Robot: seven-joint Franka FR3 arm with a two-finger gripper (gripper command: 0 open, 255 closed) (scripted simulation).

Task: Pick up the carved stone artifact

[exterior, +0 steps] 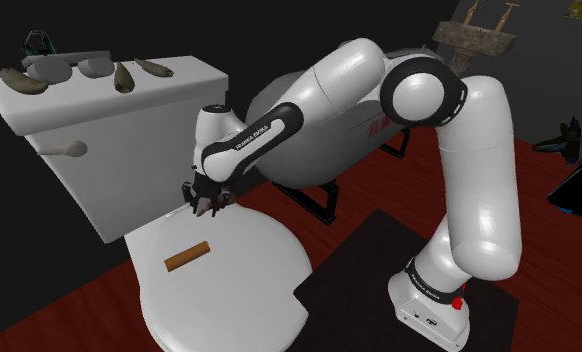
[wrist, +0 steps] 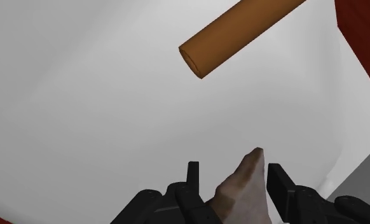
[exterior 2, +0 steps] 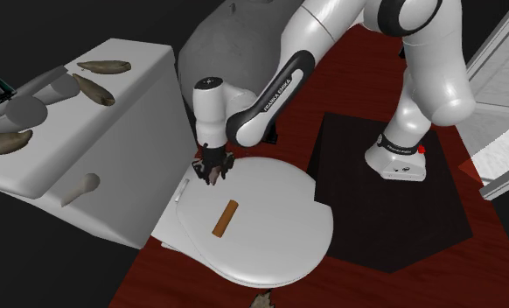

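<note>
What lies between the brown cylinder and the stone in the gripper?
Between stone and cylinder, only bare white lid, in the wrist view.

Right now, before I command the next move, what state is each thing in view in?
Gripper: shut on the carved stone artifact.
Carved stone artifact: clasped between the fingers, pointed tip sticking out past them.
Toilet lid: down, closed.
Brown cylinder: lying flat on the lid, apart from the gripper.
Stones: lying loose on the tank top.
</note>
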